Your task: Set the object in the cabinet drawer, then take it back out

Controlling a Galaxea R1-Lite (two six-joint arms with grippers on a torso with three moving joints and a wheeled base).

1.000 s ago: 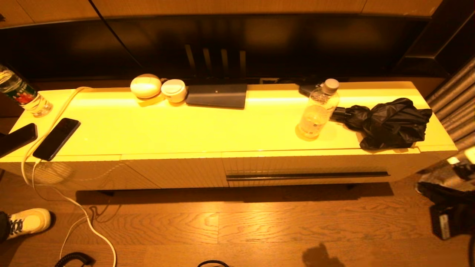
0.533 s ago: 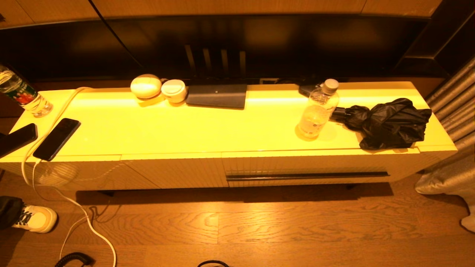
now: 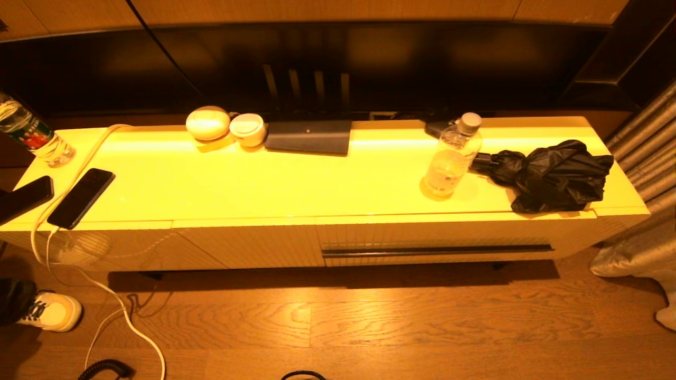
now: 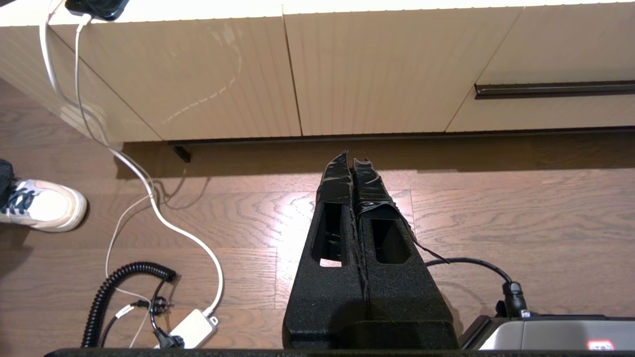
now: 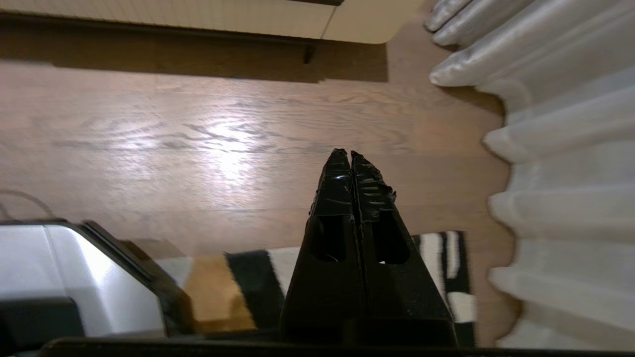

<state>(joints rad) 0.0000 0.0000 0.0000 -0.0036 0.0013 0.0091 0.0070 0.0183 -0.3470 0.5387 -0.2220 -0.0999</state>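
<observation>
Both arms hang low over the wooden floor. The left gripper and the right gripper each have fingers pressed together, holding nothing. Ahead of the left fingers, the cabinet drawer sits closed; the water bottle stands on the surface above it.

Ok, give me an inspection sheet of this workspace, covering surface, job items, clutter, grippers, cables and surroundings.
Surface: long glossy cabinet top, lit yellow.
Job's things: cabinet drawer shut, its dark handle strip untouched. Which object goes in, I cannot tell.
Clutter: clear bottle upright beside a loosely folded black umbrella; dark flat box; two white round items; two phones; a second bottle at the far left.
Grippers: left gripper shut, empty, above the floor; right gripper shut, empty, above the floor near the curtain.
Cables: white charging cable from a phone to the floor; black coiled cord.
Surroundings: wooden floor; someone's shoe at the left.
</observation>
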